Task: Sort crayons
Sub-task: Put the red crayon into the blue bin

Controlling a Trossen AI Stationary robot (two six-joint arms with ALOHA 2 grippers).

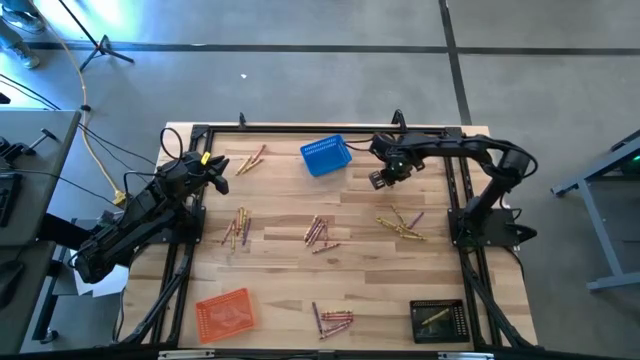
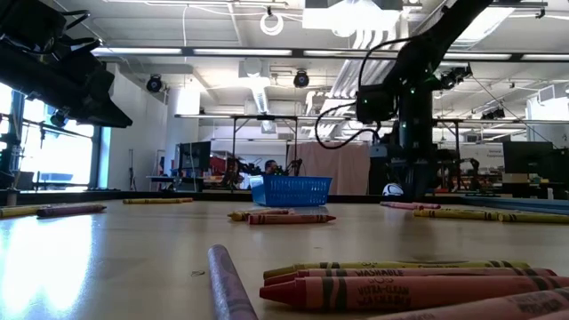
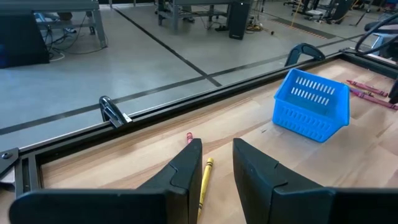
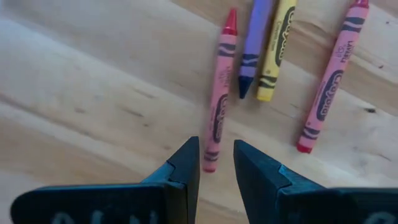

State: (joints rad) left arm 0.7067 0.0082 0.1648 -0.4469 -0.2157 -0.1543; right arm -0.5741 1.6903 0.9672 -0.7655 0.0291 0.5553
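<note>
Hovering near the surface's far edge, the right pincer stands slightly spread with nothing pinched, a pink crayon beyond its tips, purple and yellow ones beside it. The left pincer is likewise parted and empty over a yellow crayon, the blue basket farther off. Other crayons lie scattered across the surface. With the gap so narrow, a descent slightly off line would likely nudge a crayon and roll it away.
</note>
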